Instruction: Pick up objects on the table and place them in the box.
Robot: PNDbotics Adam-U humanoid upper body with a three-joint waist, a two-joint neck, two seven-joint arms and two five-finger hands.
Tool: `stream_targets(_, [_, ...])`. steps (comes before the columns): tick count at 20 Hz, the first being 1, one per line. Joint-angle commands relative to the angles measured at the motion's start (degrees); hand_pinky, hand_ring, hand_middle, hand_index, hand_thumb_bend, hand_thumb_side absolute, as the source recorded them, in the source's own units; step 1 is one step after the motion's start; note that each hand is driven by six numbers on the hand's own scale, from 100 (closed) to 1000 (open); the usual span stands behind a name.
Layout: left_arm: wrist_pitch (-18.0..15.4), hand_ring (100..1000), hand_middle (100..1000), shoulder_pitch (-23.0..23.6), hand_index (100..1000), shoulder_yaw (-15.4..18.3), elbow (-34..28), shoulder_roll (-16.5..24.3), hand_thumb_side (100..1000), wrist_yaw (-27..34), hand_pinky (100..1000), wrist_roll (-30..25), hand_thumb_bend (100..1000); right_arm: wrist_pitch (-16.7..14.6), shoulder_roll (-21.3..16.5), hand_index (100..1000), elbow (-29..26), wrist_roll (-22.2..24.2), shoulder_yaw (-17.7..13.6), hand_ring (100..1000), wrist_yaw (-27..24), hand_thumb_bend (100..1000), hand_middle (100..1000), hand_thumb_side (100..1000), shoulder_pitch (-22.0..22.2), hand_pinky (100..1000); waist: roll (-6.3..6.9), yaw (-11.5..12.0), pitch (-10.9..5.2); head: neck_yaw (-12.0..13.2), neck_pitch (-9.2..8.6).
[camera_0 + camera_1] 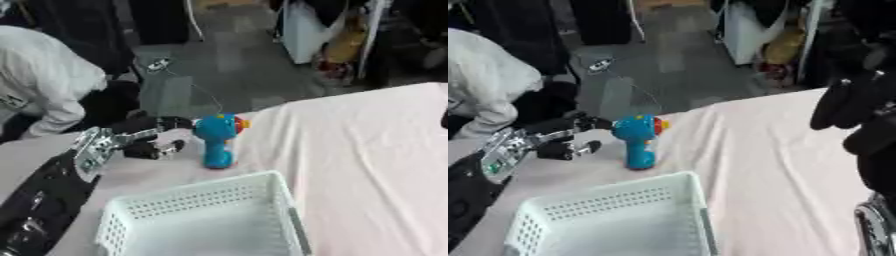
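Sitting nearest, at the bottom edge, is the white basket [197, 215], its latticed walls upright on the pale cloth [367, 150]. Just beyond its far rim stands the toy [217, 137], a blue drill-shaped thing (with a red and yellow bit at its right end), upright on its handle and apart from the basket. The left hand [149, 140] reaches in from the left, just beside the toy's head, fingers [171, 148] stretched out with the thumb below; whether it touches the toy cannot be told. The right hand [855, 100] hangs at the right edge of the right eye view, dark fingers relaxed and pointing up, grasping nothing, well apart from the toy.
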Motion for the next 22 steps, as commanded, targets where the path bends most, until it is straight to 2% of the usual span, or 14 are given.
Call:
stream_targets(1, [-3.7,1000,1000,-1.1,1000,0.7,-0.6,1.4,1000,-0.9,1000,-1.9,959,0.1,0.2,495,-0.7,0.4,0.1,424,-0.3,100,444,1000,-1.1,325,-0.1,-0.2,-0.58,0.5,-0.94])
stream_targets(9, [-5.7,1000,1000,-1.3,1000,1.0,0.6,1.4,1000,-1.7,1000,-2.0,985,-0.1,0.1,495,-0.7,0.7,0.1,423,-0.4,100,443,1000,-1.5,325,-0.14,-0.8,0.18,0.5,-1.2])
stream_targets(14, [-5.4,1000,1000,-1.4,1000,1.2,1.0,1.8,1000,-2.3,1000,-1.8,983,-0.1,-0.1,495,-0.7,0.9,0.1,423,-0.5,100,443,1000,-1.5,325,-0.16,-0.6,0.24,0.7,-1.14])
stream_targets(22, [-3.9,1000,1000,-1.4,1000,2.1,1.8,2.8,1000,-3.5,1000,-1.5,977,0.0,-0.2,495,-0.7,1.0,0.1,423,-0.6,100,443,1000,-1.0,325,-0.04,-0.4,-0.13,0.9,-2.07])
